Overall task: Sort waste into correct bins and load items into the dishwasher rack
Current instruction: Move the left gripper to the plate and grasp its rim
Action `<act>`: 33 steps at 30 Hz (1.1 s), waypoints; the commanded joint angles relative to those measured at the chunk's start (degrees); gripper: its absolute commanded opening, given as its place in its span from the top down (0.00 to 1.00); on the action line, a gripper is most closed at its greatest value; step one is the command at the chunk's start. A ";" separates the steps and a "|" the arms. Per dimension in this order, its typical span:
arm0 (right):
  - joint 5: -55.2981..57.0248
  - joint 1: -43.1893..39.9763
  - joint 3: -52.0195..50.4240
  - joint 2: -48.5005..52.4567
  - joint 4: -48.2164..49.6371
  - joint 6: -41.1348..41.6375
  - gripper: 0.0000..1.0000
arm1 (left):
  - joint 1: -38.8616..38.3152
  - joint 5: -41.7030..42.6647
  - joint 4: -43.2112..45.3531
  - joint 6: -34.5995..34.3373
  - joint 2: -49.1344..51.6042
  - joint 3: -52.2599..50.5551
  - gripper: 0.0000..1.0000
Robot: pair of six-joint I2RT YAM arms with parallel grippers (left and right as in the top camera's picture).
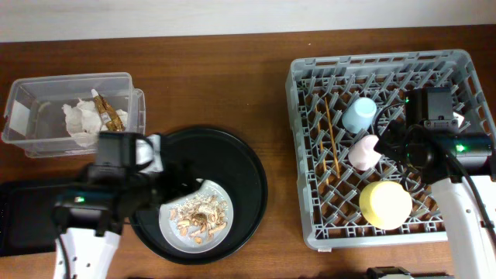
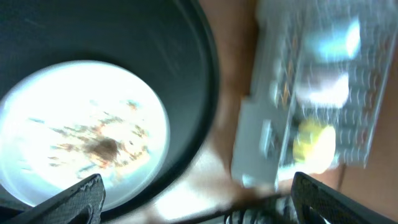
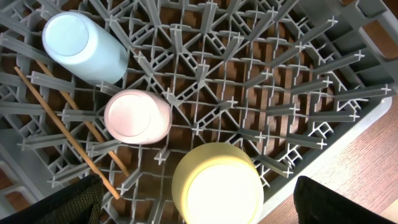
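Spread wide, the left gripper [image 2: 199,186] hangs well above the plate [image 2: 50,99] of scraps [image 2: 102,148]; the right gripper [image 3: 199,186], likewise apart, over the rack [image 3: 280,93]. A tilted lift would probably spill crumbs onto the round tray [image 2: 186,74]; blur hides alignment.

Matt grey plastic rack [image 1: 300,155], glossy black tray [image 1: 244,178], wooden chopsticks [image 1: 333,143], clear plastic tub [image 1: 35,97].

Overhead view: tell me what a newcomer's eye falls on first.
The big grey dishwasher rack on the right, holding a yellow bowl, pink cup and light-blue cup. Then the pale plate of tan food scraps on the round black tray at centre-left, and the clear tub of white napkins at upper left.
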 commanded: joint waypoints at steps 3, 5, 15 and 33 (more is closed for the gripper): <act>1.33 -0.42 0.37 -0.46 0.02 0.31 0.02 | -17.38 -14.53 -0.22 -6.69 5.53 -0.11 0.20; 1.33 -0.42 0.37 -0.46 0.00 0.33 0.02 | -21.46 -17.09 0.76 -8.96 9.99 -0.11 0.34; 1.33 -0.42 0.37 -0.46 0.00 0.31 0.01 | -25.68 -30.34 8.79 -20.83 30.10 -0.11 0.40; 1.33 -0.42 0.37 -0.46 0.00 0.33 0.02 | -25.75 -32.46 16.55 -31.69 40.22 -0.11 0.56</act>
